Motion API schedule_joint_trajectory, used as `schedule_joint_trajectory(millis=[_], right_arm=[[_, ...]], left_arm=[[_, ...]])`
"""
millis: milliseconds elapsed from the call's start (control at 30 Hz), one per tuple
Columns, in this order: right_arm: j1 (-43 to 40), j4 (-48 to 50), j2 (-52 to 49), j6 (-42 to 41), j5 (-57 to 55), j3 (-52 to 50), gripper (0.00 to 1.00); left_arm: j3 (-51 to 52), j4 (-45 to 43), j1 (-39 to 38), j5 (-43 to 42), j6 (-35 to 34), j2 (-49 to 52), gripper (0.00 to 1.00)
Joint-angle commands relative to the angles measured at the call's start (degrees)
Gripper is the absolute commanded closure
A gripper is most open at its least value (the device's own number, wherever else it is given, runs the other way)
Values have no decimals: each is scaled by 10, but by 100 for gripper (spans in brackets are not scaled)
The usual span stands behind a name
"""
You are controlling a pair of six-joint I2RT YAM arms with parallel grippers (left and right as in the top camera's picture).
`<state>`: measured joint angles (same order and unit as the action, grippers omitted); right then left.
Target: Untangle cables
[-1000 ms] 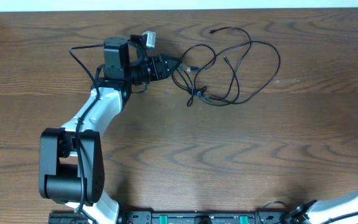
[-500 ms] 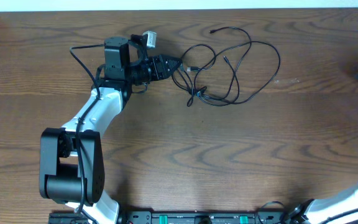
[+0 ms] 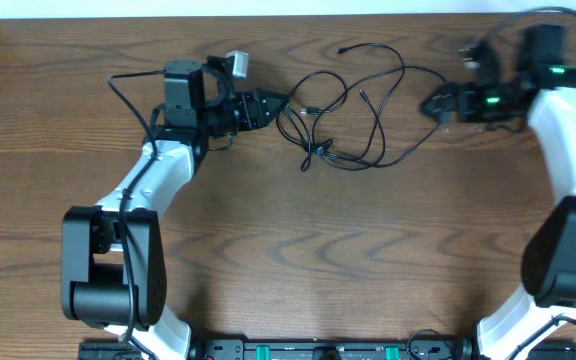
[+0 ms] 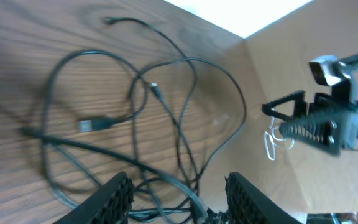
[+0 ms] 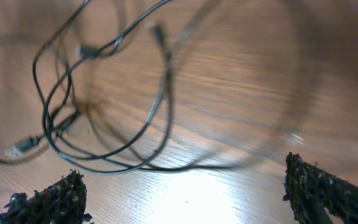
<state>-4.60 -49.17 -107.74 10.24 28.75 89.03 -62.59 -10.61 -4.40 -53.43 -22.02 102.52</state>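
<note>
Overhead, the black cables (image 3: 320, 152) lie tangled on the table (image 3: 268, 250) between both grippers. The left gripper (image 3: 278, 101) is half-open over strands and the right gripper (image 3: 430, 104) is wide open and empty. Closing on several strands together could tighten the knot.

In the right wrist view the thin black cables (image 5: 166, 93) are smeared, their wide loop toward the right fading to a faint streak, but plug ends can be made out. The right gripper (image 5: 182, 177) shows only two dark fingertips (image 5: 48, 202), the rest cut by the lower edge. In the left wrist view the left gripper (image 4: 176, 186) is likewise cut off below, and strands run out of frame between its fingers (image 4: 114, 202). A thin white loop (image 4: 270, 144) beside the blurred black right arm (image 4: 328, 118) is too soft to identify. From overhead, contact between left gripper and cables is too small to judge
</note>
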Motion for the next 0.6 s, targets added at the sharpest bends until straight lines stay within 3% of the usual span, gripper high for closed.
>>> schedule_joint_trajectory(millis=[0, 133, 300, 567], right_arm=[[65, 3, 0, 149, -74, 1, 1], [110, 9, -24, 229, -88, 1, 1], [137, 22, -73, 243, -77, 1, 7], [170, -6, -103, 308, -6, 1, 5]], left_arm=[[-7, 32, 40, 39, 23, -15, 51], [-7, 72, 70, 40, 23, -15, 51], [-7, 106, 88, 40, 23, -15, 51], [-7, 104, 96, 46, 36, -15, 51]])
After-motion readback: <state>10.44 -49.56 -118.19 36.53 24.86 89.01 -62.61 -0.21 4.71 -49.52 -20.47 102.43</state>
